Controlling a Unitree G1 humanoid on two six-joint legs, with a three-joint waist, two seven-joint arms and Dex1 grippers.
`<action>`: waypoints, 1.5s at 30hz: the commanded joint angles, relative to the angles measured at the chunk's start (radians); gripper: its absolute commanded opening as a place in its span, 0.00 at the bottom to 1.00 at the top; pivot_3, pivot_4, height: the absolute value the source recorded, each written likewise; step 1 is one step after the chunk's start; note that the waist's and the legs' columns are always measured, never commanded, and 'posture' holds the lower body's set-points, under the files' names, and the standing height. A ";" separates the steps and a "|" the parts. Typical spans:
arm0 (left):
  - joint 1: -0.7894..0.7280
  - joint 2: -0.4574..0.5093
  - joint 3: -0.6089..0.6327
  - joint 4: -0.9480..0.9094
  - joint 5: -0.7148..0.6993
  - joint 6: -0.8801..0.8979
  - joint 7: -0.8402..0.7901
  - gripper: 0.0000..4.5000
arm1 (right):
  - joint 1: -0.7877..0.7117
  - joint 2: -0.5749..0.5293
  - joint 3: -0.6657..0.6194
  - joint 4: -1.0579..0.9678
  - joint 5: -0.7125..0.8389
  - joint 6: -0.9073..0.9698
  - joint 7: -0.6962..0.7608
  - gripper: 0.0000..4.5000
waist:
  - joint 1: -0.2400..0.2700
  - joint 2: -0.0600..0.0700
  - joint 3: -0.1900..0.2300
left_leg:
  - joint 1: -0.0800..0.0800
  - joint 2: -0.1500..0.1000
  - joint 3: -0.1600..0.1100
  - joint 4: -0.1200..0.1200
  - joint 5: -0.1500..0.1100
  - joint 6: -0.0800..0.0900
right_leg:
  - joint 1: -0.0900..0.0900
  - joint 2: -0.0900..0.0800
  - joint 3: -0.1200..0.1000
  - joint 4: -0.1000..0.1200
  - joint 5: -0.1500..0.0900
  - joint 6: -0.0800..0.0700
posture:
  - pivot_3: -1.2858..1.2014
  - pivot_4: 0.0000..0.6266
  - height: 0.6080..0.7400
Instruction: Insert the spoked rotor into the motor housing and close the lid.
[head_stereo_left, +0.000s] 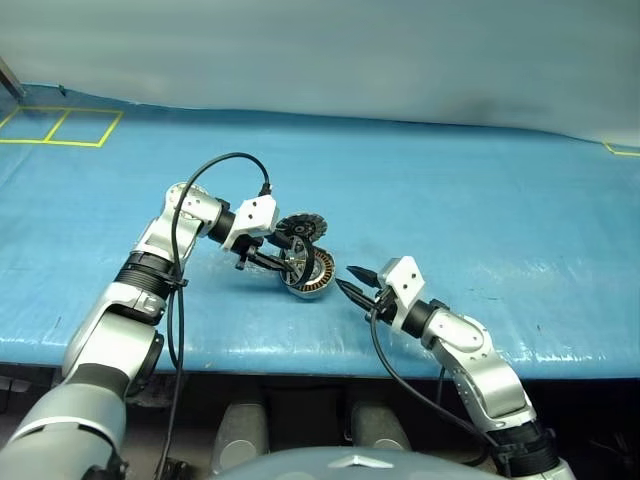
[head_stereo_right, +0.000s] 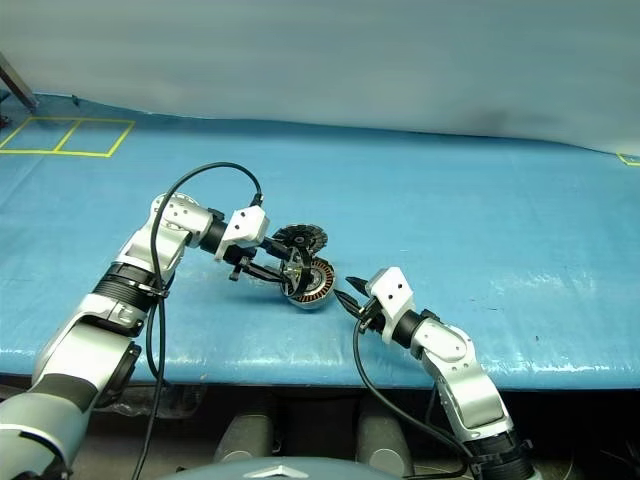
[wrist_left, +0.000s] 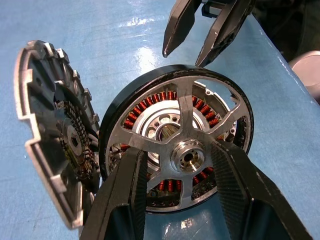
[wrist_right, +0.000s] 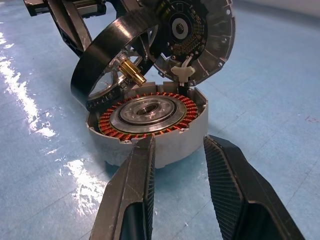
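Rotor (wrist_right: 107, 60): clamped in left gripper (wrist_left: 187, 165), fingers through the spokes, tilted over the housing (wrist_right: 150, 125) on the table (head_stereo_left: 480, 200), likely to line its brass shaft up with the bearing. Lid (wrist_right: 200, 35): hinged upright, clear of the opening. Right gripper (wrist_right: 180, 150): jaws parted, empty, just beside the housing.

Bright light from above makes white shiny spots on my blue desk (wrist_right: 30, 115); close up looks sharp.

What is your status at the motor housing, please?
Left hand grips spoked rotor, tilted over motor housing. Right hand open, beside it. Lid open.
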 joint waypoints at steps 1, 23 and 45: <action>-0.031 -0.008 -0.002 0.010 0.012 -0.019 -0.001 0.37 | 0.000 0.000 -0.020 -0.010 0.007 -0.026 0.001 0.36 | 0.000 0.000 0.000 | 0.000 0.000 0.000 0.000 0.000 0.000 | 0.000 0.000 0.000 0.000 0.000 0.000 | 0.52 0.24 1.00; -0.044 -0.011 0.002 0.037 0.048 -0.057 0.041 0.72 | -0.005 -0.004 -0.015 -0.006 -0.011 -0.038 -0.012 0.36 | 0.001 0.000 0.000 | 0.000 0.000 0.000 0.000 0.000 0.000 | 0.000 0.000 0.000 0.000 0.000 0.000 | 0.52 0.24 1.00; 0.051 0.041 0.102 -0.121 -0.095 0.131 0.034 0.72 | -0.008 -0.028 -0.017 -0.031 -0.032 -0.017 -0.011 0.36 | -0.002 0.000 0.000 | 0.000 0.000 0.000 0.000 0.000 0.000 | 0.000 0.000 0.000 0.000 0.000 0.000 | 0.52 0.24 1.00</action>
